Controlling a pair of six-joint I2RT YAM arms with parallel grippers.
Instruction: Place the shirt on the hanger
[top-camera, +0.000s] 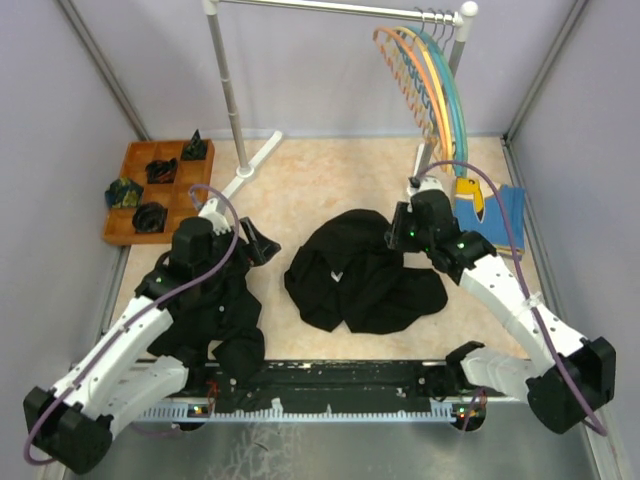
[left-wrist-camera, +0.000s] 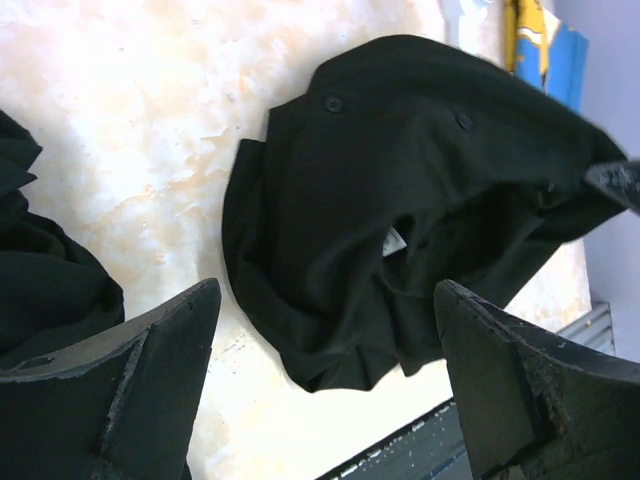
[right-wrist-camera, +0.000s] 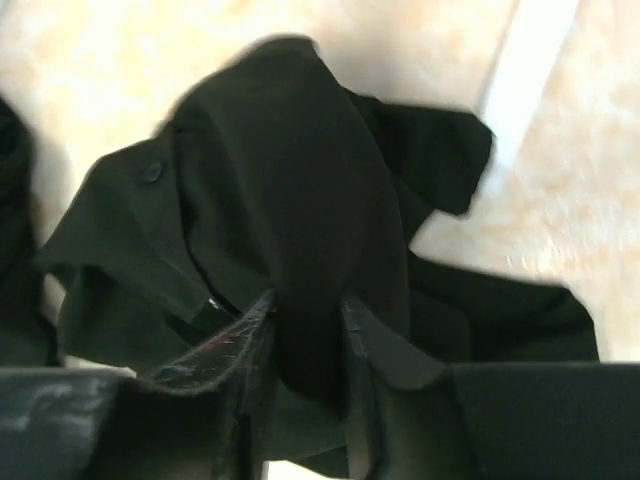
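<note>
Matt black cloth shirt, glossy plastic hanger

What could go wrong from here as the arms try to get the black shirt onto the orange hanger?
1. The right gripper pinches a fold of the crumpled shirt; lifting may raise a tangled bundle, not an open neck.
2. The orange hanger hangs tight against other hangers on the rail; pulling it could snag them.
3. The open left gripper sits by another black cloth pile, which could be caught by mistake.
</note>
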